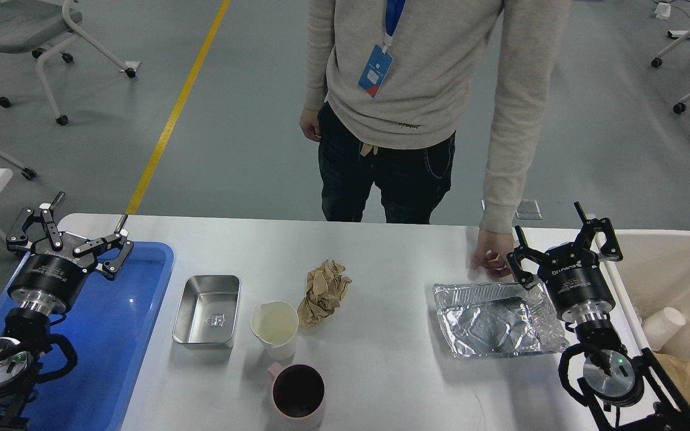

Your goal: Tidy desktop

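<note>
The white desktop [381,359] holds a steel tray [208,310], a white paper cup [275,328], a crumpled brown paper ball [324,292], a pink mug [298,392] and a crumpled foil tray [495,319]. My left gripper [84,214] is open and empty above the back of the blue tray [111,335]. My right gripper [551,230] is open and empty high above the table near the foil tray's back right corner.
A person [417,102] stands behind the table, one hand [492,257] resting on the desktop beside my right gripper and the foil tray. A cream bin [680,281] with a paper cup [663,327] and brown paper stands at the right. Chairs stand on the floor behind.
</note>
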You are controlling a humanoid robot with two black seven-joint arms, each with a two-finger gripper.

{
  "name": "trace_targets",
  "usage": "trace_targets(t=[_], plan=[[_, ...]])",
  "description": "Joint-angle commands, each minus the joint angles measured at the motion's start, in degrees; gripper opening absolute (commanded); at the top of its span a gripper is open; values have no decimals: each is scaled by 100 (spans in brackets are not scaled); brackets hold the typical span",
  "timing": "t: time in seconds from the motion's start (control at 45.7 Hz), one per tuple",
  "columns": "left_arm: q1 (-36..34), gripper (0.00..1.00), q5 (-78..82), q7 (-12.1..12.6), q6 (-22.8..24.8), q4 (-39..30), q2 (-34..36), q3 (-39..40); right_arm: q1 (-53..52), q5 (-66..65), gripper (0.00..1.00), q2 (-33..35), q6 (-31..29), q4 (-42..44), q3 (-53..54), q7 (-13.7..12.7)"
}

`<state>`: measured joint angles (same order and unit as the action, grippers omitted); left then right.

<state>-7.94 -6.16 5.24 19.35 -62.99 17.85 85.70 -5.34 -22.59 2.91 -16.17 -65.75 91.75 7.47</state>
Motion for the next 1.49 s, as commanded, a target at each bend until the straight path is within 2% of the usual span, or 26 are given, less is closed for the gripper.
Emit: trace_targets(t=[0.0, 0.613, 0.723, 0.898, 1.029, 1.204, 1.314, 1.38, 1.401, 1.467], plan=[[3, 96, 9, 3, -19, 6, 8, -36, -11, 0, 100, -1, 0, 1, -8, 0], [3, 96, 71, 12, 95, -12, 192, -62, -11, 0, 100, 8, 9, -17, -8, -9], [46, 93, 395, 38, -19, -73, 561, -167, -11, 0, 100, 8, 9, -8, -17, -9], [46, 91, 1537, 30, -423, -231, 1282, -791, -20, 0, 100, -1, 18, -8, -26, -9], [99, 91, 2311, 21, -529, -390, 1703, -835, -28, -26, 100, -1, 26, 10, -26, -9], [205, 91, 2698, -50, -607, -662, 2512, -923, -28, -44, 100, -18, 26, 18, -34, -9], [284, 93, 2918, -76, -810, -960, 3285, -1108, -46, -44, 100, -1, 26, 27, -166, -9], [389, 95, 2953, -233, -836, -1093, 3637, -1125, -55, -35, 100, -1, 26, 27, -228, -9], [468, 96, 2962, -399, -836, -1180, 3829, -1125, -55, -44, 100, -1, 26, 27, -236, -9], [635, 96, 2980, -673, -836, -1382, 4111, -1125, -55, -44, 100, -18, 26, 27, -245, -9]])
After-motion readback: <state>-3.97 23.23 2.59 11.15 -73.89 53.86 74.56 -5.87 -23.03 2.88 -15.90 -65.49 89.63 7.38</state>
